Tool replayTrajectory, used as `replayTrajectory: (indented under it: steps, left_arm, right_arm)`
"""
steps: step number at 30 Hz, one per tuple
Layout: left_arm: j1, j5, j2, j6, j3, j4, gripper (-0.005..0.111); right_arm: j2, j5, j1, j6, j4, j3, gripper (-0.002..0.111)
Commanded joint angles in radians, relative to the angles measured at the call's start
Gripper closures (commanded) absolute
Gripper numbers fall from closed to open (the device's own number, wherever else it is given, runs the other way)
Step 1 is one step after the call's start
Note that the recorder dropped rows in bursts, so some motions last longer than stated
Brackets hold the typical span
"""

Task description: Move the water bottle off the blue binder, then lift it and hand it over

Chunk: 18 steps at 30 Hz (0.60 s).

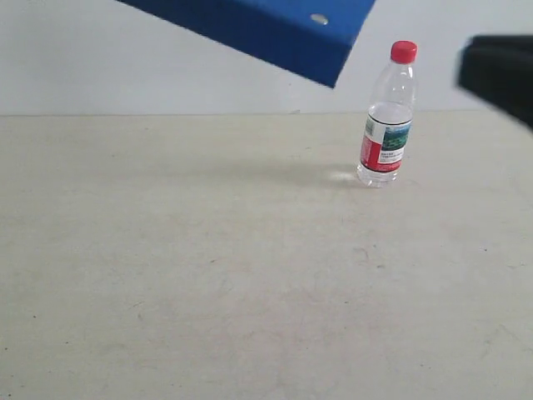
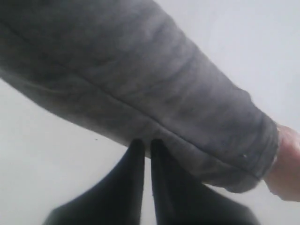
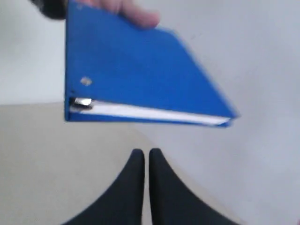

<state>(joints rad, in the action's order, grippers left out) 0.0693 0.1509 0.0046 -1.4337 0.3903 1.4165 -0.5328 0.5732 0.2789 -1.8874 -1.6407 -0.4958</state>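
Note:
The water bottle [image 1: 386, 117] stands upright on the table toward the back right, red cap on top. The blue binder [image 1: 266, 29] hangs tilted in the air at the top of the exterior view; in the right wrist view the blue binder [image 3: 136, 84] is held from above by a person's fingers [image 3: 133, 11], white pages showing along its edge. My right gripper [image 3: 146, 152] is shut and empty. My left gripper [image 2: 146, 142] is shut with nothing in it, just in front of a grey sleeve [image 2: 140, 79]. A dark arm part [image 1: 498, 71] shows at the right edge.
A person's grey-sleeved arm with a bare hand [image 2: 287, 164] crosses the left wrist view. The beige table [image 1: 208, 283] spreads in front of the bottle, with a pale wall [image 1: 83, 58] behind it.

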Motion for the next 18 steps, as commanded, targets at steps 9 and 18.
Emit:
replayTrajectory:
  steps: [9,18]
  left_arm:
    - [-0.003,-0.038,-0.005,0.007,-0.256,0.009,0.102]
    - [-0.003,-0.065,-0.005,0.007,-0.390,0.009,0.102]
  right_arm:
    - [0.484,-0.092,0.010,0.500,0.085,0.375,0.108]
    - [0.490,-0.491,0.010,0.117,-0.104,0.496,0.108]
